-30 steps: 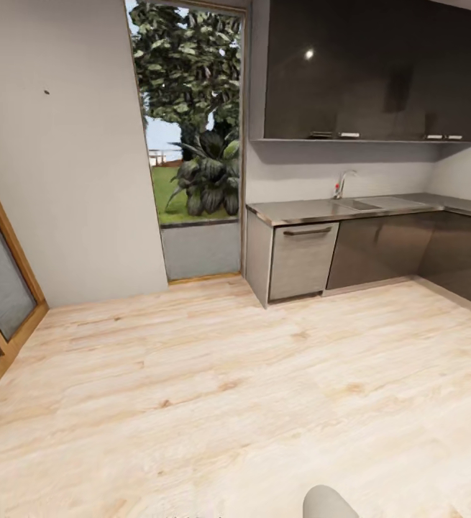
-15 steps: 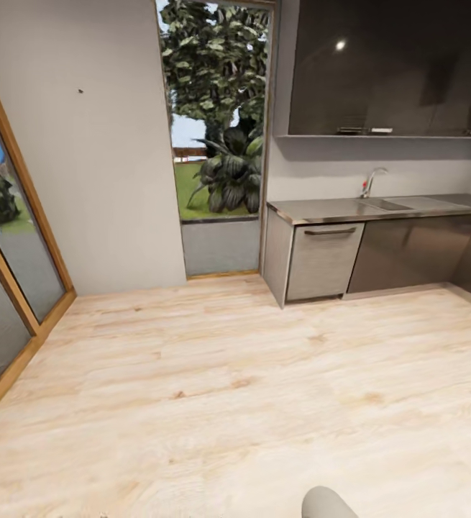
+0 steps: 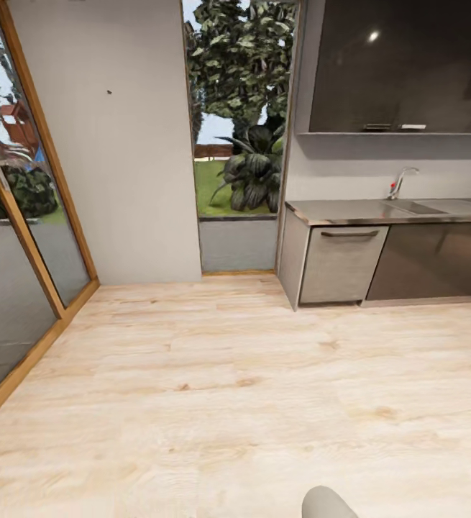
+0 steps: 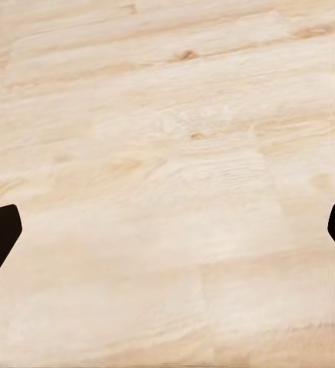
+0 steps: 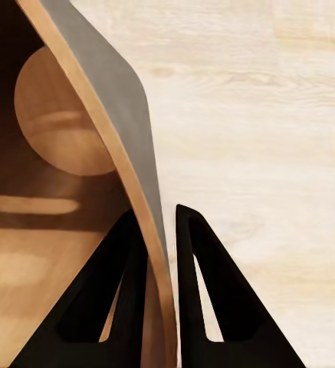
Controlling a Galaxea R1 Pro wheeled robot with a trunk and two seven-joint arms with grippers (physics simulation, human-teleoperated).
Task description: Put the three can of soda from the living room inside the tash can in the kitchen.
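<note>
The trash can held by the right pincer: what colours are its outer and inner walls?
Trash can: grey outside, brown inside, clearest in the right wrist view, with the right pincer clamped on its rim.

The tash can (image 5: 110,115) is held by its rim wall, tilted over pale planks: grey outside, brown inside (round bottom visible). The kitchen (image 3: 408,216) is seen with dark cabinets, steel counter.

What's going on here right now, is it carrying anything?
The robot is in the kitchen, facing the steel counter and sink across pale wood floor. Its right tool is clamped on the rim wall of the trash can, brown inside and with no cans in the part shown. The left tool is open over bare floor.
</note>
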